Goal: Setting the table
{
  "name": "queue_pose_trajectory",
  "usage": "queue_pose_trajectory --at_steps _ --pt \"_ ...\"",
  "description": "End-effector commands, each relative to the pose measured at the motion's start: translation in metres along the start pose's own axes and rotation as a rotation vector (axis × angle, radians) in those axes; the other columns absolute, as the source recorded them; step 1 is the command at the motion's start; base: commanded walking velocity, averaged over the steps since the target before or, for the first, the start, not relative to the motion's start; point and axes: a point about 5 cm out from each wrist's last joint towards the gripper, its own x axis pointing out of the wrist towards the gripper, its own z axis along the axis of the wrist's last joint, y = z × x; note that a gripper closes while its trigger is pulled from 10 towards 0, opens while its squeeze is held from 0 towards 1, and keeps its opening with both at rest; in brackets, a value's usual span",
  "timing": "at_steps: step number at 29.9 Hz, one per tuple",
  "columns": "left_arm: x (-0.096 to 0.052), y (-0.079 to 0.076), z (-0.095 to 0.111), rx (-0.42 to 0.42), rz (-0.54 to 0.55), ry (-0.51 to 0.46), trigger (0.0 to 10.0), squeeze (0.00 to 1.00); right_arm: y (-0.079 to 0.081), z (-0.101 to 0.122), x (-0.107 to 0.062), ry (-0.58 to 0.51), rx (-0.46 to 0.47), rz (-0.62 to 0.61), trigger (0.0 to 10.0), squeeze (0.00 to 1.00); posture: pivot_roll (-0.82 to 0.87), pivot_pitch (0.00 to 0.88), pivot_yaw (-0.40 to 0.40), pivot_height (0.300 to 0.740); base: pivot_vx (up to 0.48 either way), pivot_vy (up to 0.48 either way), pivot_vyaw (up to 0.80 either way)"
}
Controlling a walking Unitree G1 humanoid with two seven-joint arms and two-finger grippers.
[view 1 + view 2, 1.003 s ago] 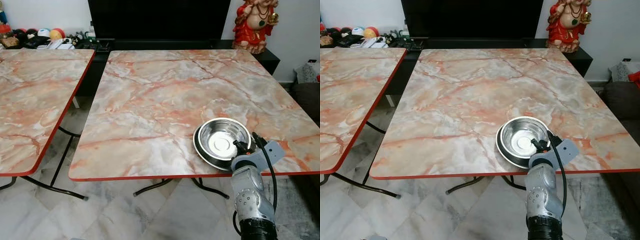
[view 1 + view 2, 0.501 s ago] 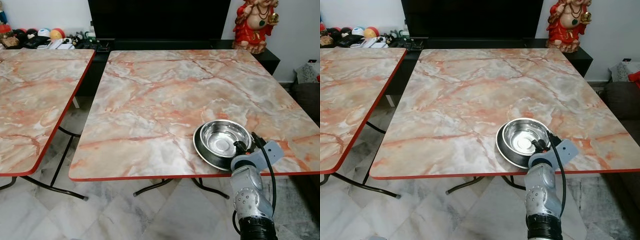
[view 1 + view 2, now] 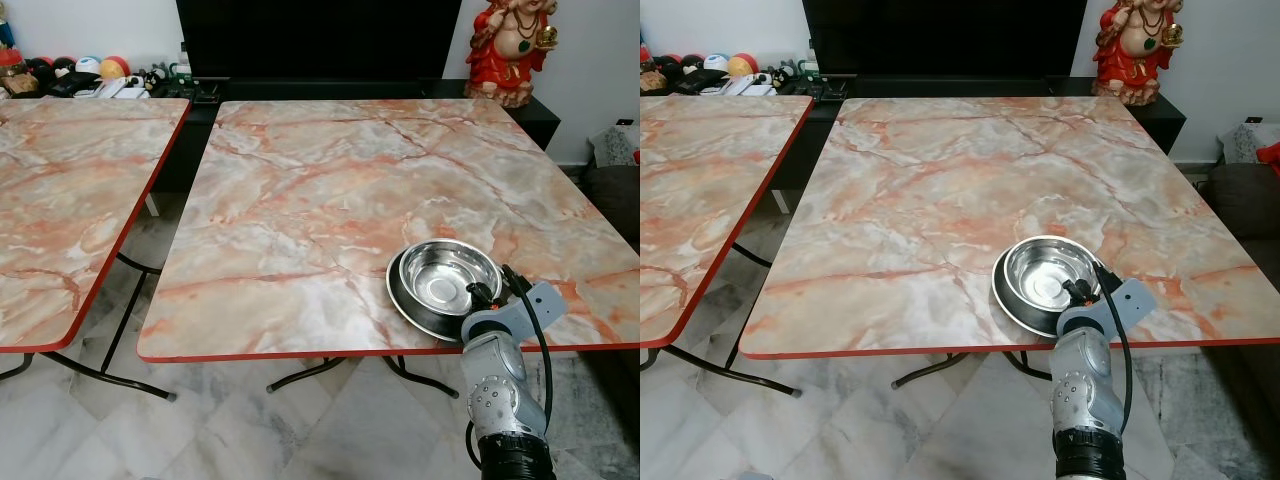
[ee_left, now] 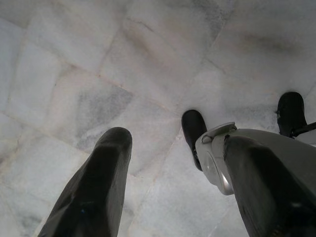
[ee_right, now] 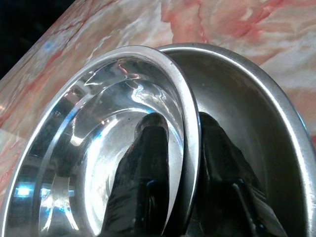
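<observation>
Steel bowl [image 3: 444, 275] upright in plate [image 3: 405, 295], right gripper [image 5: 182, 148] clamping rim.

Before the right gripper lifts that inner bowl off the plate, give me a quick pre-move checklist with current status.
1. Right gripper pinches the bowl rim, one finger inside, one outside: ok.
2. Bowl sits in the steel plate: ok.
3. Plate fully on the table, close to its near edge: ok.
4. Grip firm enough to lift: cannot tell.
5. Left gripper hangs open over the floor, idle: ok.
</observation>
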Motion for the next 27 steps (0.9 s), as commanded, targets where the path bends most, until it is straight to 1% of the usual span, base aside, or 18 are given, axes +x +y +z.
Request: queue_pose_trajectory --at_steps 1,6,7,8,11,12,14,15,16,17,27 --pt "-0.0016 -0.0011 -0.0067 0.002 0.000 0.017 10.0 0.00 0.0035 0.0064 -0.0015 -0.022 -0.009 0.008 10.0 0.00 -0.04 0.113 0.002 0.740 0.000 0.000 0.00" --pt "-0.0010 -0.0017 -0.0051 0.000 -0.001 0.013 10.0 0.00 0.0060 0.0073 -0.0023 -0.025 -0.015 0.020 10.0 0.00 -0.04 0.111 0.001 0.740 0.000 0.000 0.00" --pt "-0.0008 -0.0019 -0.0046 0.000 -0.001 0.011 10.0 0.00 0.0069 0.0075 -0.0026 -0.025 -0.016 0.022 10.0 0.71 -0.04 0.111 0.001 0.740 0.000 0.000 0.00" --pt "-0.0007 -0.0020 -0.0044 -0.001 -0.002 0.011 10.0 0.00 0.0072 0.0075 -0.0027 -0.025 -0.015 0.022 10.0 1.00 -0.04 0.111 0.001 0.740 0.000 0.000 0.00" --pt "-0.0006 -0.0024 -0.0041 -0.001 -0.002 0.010 10.0 0.00 0.0071 0.0079 -0.0029 -0.023 -0.021 0.018 10.0 1.00 -0.04 0.113 0.000 0.740 0.000 0.000 0.00" --pt "-0.0006 -0.0026 -0.0042 -0.001 -0.003 0.010 10.0 0.00 0.0069 0.0079 -0.0032 -0.022 -0.022 0.016 10.0 0.83 -0.04 0.113 0.000 0.740 0.000 0.000 0.00" --pt "-0.0006 -0.0027 -0.0043 -0.001 -0.002 0.011 10.0 0.00 0.0064 0.0079 -0.0041 -0.019 -0.026 0.012 10.0 0.60 -0.05 0.115 -0.001 0.740 0.000 0.000 0.00" --pt "-0.0006 -0.0028 -0.0043 -0.002 -0.002 0.011 10.0 0.00 0.0065 0.0079 -0.0043 -0.018 -0.027 0.013 10.0 0.25 -0.05 0.115 -0.001 0.740 0.000 0.000 0.00" --pt "-0.0006 -0.0028 -0.0043 -0.002 -0.002 0.011 10.0 0.00 0.0065 0.0079 -0.0043 -0.018 -0.027 0.013 10.0 0.25 -0.05 0.115 -0.001 0.740 0.000 0.000 0.00" --pt "-0.0006 -0.0028 -0.0044 -0.001 -0.003 0.012 10.0 0.00 0.0069 0.0074 -0.0051 -0.016 -0.028 0.015 10.0 0.00 -0.05 0.115 -0.001 0.740 0.000 0.000 0.00" --pt "-0.0004 -0.0031 -0.0038 -0.003 -0.004 0.009 10.0 0.00 0.0080 0.0074 -0.0081 -0.013 -0.041 0.013 10.0 0.00 -0.05 0.115 -0.003 0.740 0.000 0.000 0.00"
